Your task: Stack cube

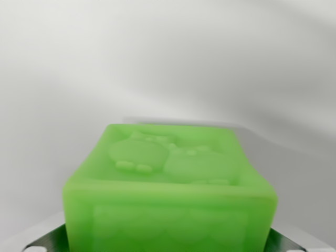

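Wrist view. A translucent green soft-plastic cube (pixel 170 191) with a raised animal relief on its upper face fills the lower centre of the frame, from about 9 o'clock to 3 o'clock below the middle, its near face cut off by the bottom edge. At 7 o'clock and 5 o'clock, two grey metal fingers (pixel 44 242) show only as small corners on either side of the cube's lower flanks; the gripper (pixel 168 247) is thus centred on the cube. The fingers stand apart by the cube's width and lie tight against its sides, though actual contact cannot be confirmed. Behind the cube, a pale white-grey tabletop (pixel 168 68) extends blurred toward 12 o'clock, with open room on both sides. Whether the cube rests on anything cannot be told.
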### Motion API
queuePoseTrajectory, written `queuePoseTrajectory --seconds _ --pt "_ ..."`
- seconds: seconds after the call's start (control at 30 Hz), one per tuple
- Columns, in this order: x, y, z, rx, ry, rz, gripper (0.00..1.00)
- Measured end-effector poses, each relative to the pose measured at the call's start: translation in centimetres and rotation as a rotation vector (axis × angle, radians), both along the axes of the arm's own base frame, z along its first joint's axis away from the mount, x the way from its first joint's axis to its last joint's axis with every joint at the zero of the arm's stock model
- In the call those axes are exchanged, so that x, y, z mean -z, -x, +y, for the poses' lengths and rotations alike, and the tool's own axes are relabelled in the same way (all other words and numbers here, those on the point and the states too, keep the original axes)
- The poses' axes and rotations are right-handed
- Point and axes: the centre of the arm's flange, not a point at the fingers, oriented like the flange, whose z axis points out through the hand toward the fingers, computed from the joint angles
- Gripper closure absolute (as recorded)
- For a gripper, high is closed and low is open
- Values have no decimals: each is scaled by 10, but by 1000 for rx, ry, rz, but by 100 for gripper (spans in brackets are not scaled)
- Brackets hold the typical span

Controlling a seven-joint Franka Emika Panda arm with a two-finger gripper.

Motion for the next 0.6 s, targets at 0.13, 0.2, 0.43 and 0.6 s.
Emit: queuePoseTrajectory --seconds 0.13,0.2,0.43,0.6 --pt "-7 0 0 -1 0 0 100" --pt "-11 0 0 -1 0 -1 100" --pt "-25 -1 0 -2 0 -2 100" --pt "-37 0 0 -2 0 -3 100"
